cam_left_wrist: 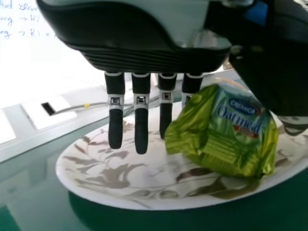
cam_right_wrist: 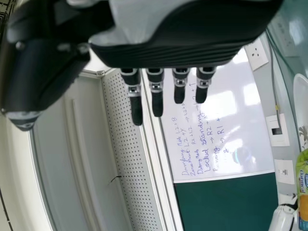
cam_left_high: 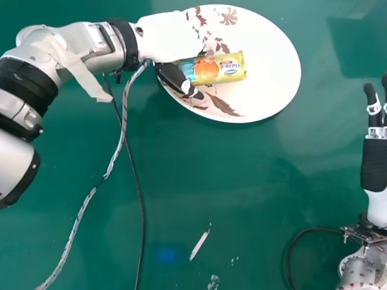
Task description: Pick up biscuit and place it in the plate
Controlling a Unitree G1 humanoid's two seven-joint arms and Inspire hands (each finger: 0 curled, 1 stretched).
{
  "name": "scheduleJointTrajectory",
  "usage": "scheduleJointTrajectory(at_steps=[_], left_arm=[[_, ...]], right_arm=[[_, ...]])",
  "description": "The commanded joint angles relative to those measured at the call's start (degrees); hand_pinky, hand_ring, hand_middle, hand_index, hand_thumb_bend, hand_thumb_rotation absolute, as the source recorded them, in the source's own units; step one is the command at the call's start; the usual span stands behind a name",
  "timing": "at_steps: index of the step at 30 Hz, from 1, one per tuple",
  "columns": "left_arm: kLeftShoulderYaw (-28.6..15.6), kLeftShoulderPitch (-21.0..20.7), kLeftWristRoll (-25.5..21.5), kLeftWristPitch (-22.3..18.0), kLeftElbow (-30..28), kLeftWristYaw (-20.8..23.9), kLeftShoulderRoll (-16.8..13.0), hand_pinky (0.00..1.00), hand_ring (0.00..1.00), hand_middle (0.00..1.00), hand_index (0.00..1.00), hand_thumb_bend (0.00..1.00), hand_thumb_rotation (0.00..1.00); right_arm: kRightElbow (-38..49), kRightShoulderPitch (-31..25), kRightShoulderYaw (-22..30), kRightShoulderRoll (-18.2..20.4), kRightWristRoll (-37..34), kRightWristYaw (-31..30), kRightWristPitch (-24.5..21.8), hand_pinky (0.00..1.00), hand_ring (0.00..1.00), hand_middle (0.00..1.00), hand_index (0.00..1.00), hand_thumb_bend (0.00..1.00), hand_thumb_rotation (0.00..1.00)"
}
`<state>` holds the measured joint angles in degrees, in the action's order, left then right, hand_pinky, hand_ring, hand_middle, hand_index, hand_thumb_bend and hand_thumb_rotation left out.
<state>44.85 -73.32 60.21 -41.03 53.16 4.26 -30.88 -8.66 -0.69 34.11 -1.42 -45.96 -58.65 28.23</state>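
The left hand is hanging over the plate's left part in the head view, its fingers pointing straight down and well apart from the thumb, so it is not gripping anything. Just beside it, the biscuit packet is lying on the plate, one end near the thumb; whether the two are touching, I cannot tell. The placing step is looking all but finished, and the next move is probably calling for lifting the hand clear of the plate without the thumb catching the wrapper and dragging the packet along. The packet is showing a shiny yellow-green wrapper with a pale blue patch toward the hand and an orange picture on its side; its near end in the left wrist view is looking crinkled. Off to the plate's right, the right hand is waiting idle over the table, its fingers straight.
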Motion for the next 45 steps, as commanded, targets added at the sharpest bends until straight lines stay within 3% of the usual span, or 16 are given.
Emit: scheduleJointTrajectory(at_steps=[1,6,9,14,17,21,27,32,37,45], left_arm=[[1.3,3.0,1.2,-0.7,-3.3,-0.3,1.2,0.48,0.59,0.80,0.78,1.00,0.85],[-0.7,3.2,0.5,2.1,-8.0,-0.9,0.8,0.46,0.59,0.79,0.76,1.00,0.84],[-1.8,3.2,0.6,4.1,-9.7,0.2,1.1,0.46,0.59,0.80,0.76,1.00,0.85],[-4.8,5.2,-1.7,7.6,-13.3,-1.9,1.5,0.45,0.59,0.80,0.76,1.00,0.85],[-7.5,7.5,-4.2,10.4,-18.2,-6.1,1.1,0.44,0.59,0.80,0.76,1.00,0.84],[-13.1,10.7,-9.4,18.0,-28.2,-16.2,1.1,0.44,0.59,0.81,0.76,1.00,0.84],[-20.0,12.9,-15.5,24.6,-38.0,-23.8,0.4,0.44,0.58,0.79,0.76,1.00,0.84],[-24.7,17.3,-18.6,27.2,-47.0,-25.7,-0.9,0.44,0.58,0.79,0.75,1.00,0.82],[-26.3,22.3,-20.3,30.1,-54.6,-30.0,-1.8,0.44,0.58,0.78,0.75,1.00,0.84],[-28.8,28.4,-23.0,32.0,-60.9,-33.0,-2.8,0.44,0.57,0.77,0.75,1.00,0.85]], right_arm=[[-6.2,-1.9,-2.1,4.3,-0.6,0.7,-0.8,1.00,1.00,0.97,0.89,0.95,0.86],[-6.6,-1.8,-1.7,3.6,-1.4,0.5,-2.2,1.00,1.00,0.96,0.87,0.87,0.87],[-6.5,-1.6,-1.6,3.3,-1.2,0.8,-2.1,1.00,1.00,0.96,0.86,0.86,0.85],[-6.0,-1.8,-1.5,2.7,-1.7,0.6,-3.5,1.00,1.00,0.96,0.87,0.86,0.84],[-6.0,-1.9,-1.4,2.4,-1.9,0.2,-3.7,1.00,1.00,0.96,0.88,0.86,0.84],[-6.5,-1.8,-1.3,2.0,-2.0,-0.8,-3.8,1.00,1.00,0.96,0.88,0.87,0.84],[-6.0,-1.9,-1.5,2.1,-0.7,-0.1,-2.8,1.00,1.00,0.96,0.90,0.84,0.84],[-8.0,-1.6,-0.9,1.7,-2.2,-1.9,-4.0,0.99,1.00,0.94,0.90,0.84,0.81],[-8.8,-1.8,-0.5,1.6,-2.0,-2.5,-3.2,0.98,0.99,0.92,0.87,0.86,0.77],[-8.1,-2.0,-0.3,1.6,-2.1,-2.9,-3.4,0.97,0.99,0.91,0.86,0.87,0.80]])
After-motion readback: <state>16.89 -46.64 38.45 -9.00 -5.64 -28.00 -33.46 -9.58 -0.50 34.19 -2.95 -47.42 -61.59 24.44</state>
